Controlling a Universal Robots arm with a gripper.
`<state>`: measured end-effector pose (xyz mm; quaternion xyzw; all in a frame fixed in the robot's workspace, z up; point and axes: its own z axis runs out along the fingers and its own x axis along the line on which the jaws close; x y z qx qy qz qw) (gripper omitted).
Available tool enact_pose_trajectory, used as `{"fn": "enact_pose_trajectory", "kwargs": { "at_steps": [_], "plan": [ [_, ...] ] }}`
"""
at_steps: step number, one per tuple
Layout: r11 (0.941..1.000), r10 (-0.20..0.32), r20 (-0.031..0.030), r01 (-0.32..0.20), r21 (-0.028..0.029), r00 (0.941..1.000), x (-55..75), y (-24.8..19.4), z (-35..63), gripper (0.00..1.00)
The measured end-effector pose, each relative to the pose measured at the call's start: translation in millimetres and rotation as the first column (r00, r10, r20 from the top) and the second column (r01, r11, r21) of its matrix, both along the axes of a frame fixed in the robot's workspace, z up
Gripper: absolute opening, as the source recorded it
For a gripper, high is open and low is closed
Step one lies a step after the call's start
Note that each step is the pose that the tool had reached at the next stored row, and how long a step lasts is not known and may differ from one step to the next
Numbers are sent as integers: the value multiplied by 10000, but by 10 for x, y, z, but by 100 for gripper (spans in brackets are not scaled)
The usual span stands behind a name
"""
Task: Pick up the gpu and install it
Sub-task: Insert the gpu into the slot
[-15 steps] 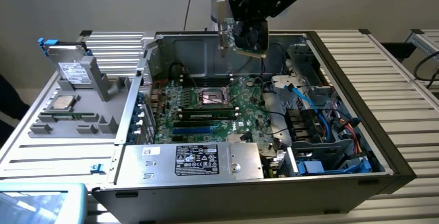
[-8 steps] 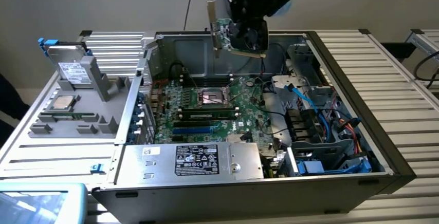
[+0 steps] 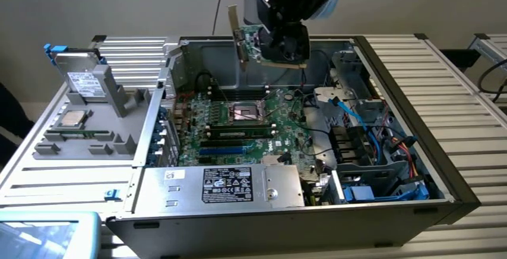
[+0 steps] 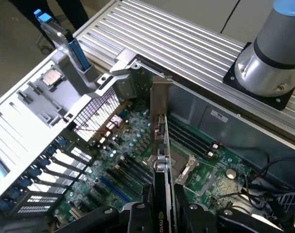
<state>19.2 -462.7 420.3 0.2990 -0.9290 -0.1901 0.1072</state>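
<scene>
a: where is the gpu [image 3: 252,40] sitting?
b: it is hanging in the air over the open case [image 3: 214,63], above the motherboard [image 3: 273,107] and not touching it. just one card, standing on edge, its one silver bracket [image 3: 234,21] facing the exterior view's left.
a: and the gripper [image 3: 279,50]?
b: its jaws are pinching the gpu; the card is running out between the two fingers [image 4: 138,218].
a: what else are you counting?
b: one dark memory stick is lying in the motherboard. one power supply [image 3: 225,185] is sitting low in the exterior view. one grey tray [image 3: 87,146] is lying at the exterior view's left, carrying one cpu [image 3: 77,118].
</scene>
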Motion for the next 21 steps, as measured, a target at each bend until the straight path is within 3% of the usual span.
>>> {"fn": "enact_pose_trajectory", "kwargs": {
  "at_steps": [5,11,16,21],
  "plan": [
    [9963,854,-66,-854,19,9963,0,0,-10,29],
    [9834,1813,-170,-1812,55,9833,0,0,-21,29],
    [9645,2640,-239,-2639,78,9642,0,0,-30,29],
    [9389,3443,-305,-3441,113,9384,0,0,-39,29]
  ]
}}
